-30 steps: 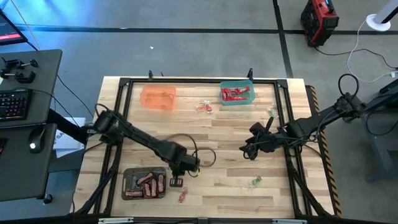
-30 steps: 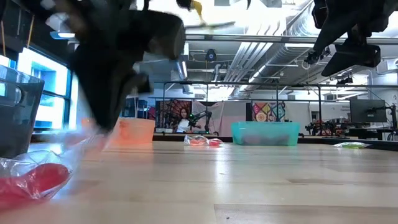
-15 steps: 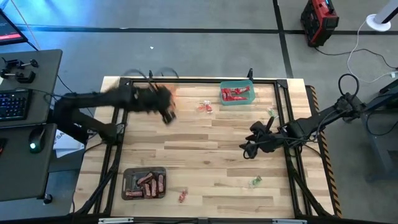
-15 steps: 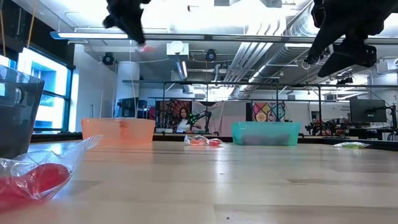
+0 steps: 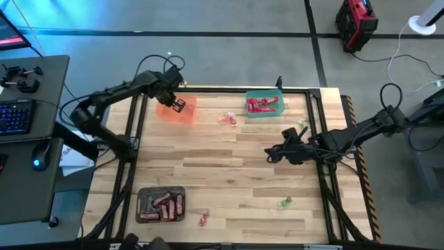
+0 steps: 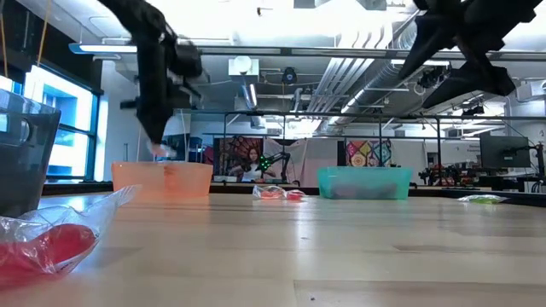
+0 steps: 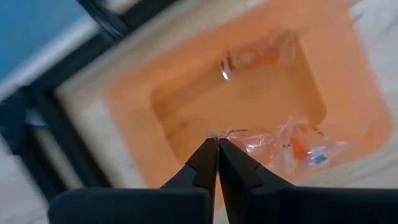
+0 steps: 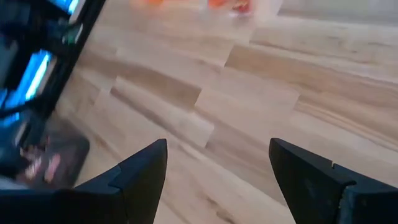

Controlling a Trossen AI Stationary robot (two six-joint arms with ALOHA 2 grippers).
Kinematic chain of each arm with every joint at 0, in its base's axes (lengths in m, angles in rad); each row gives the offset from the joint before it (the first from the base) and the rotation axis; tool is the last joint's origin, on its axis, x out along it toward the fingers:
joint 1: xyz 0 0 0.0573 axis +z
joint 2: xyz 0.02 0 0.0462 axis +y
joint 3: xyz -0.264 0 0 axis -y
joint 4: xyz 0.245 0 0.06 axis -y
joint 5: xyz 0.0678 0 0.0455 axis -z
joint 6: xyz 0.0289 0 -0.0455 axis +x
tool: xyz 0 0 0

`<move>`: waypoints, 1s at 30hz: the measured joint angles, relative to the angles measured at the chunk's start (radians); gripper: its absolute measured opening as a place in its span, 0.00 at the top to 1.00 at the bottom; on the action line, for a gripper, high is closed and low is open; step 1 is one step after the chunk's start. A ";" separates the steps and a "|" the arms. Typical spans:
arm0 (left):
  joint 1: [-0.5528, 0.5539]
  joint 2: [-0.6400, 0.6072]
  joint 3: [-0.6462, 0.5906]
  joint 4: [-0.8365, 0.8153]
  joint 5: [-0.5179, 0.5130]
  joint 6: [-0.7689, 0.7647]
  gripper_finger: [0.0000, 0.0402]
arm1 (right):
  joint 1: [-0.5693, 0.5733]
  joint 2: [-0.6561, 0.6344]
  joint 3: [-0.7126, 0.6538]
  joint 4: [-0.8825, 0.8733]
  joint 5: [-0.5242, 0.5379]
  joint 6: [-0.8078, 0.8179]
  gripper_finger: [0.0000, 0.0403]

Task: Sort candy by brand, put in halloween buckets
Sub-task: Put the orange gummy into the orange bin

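Hovering over orange bucket (image 5: 176, 109), left tool (image 7: 216, 144) pinching clear-wrapped candy (image 7: 292, 144); risks snagging on release. Right tool (image 8: 217, 163) wide, moving slowly mid-counter (image 5: 236, 180).

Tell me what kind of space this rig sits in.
Probably a robotics lab or workshop: exposed ceiling ducts and more workbenches behind the wooden table, plus a keyboard at an operator desk beside it.

Bare wooden tabletop (image 5: 229, 173) at centre – free passage. Obstacles: translucent orange plastic tub (image 5: 177, 110) at 11 o'clock, teal-green plastic tub (image 5: 264, 104) at 1 o'clock, dark grey tub (image 5: 161, 204) at 7 o'clock – black metal frame rails (image 5: 322, 173) border the edges.
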 joint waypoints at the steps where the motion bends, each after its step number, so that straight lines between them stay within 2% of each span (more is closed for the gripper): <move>1: 0.013 0.017 -0.017 0.016 0.025 0.013 0.98 | -0.008 0.000 0.000 0.000 0.011 0.016 0.32; 5: 0.049 0.063 -0.041 0.079 0.051 0.081 0.91 | -0.041 0.000 0.000 0.000 0.017 0.062 0.32; 11: 0.067 0.044 -0.041 0.109 0.060 0.072 0.79 | -0.082 0.000 0.000 0.000 0.009 0.041 0.32; 13: 0.067 0.023 -0.041 0.109 0.119 0.050 0.75 | -0.096 0.000 0.000 0.000 -0.002 0.006 0.32; 16: 0.044 -0.025 -0.041 0.169 0.267 -0.027 0.70 | -0.119 0.000 0.000 0.000 -0.055 -0.067 0.32; 18: -0.002 -0.056 -0.041 0.238 0.348 -0.086 0.67 | -0.130 0.000 0.000 0.000 -0.098 -0.109 0.32; 21: -0.119 -0.075 -0.038 0.353 0.394 -0.172 0.66 | -0.135 0.000 0.000 0.000 -0.128 -0.156 0.32; 26: -0.349 0.017 0.001 0.443 0.303 -0.245 0.67 | -0.135 0.000 0.000 0.000 -0.124 -0.177 0.32; 30: -0.419 0.184 0.123 0.383 0.288 -0.186 0.66 | -0.135 0.000 0.000 0.000 -0.124 -0.194 0.32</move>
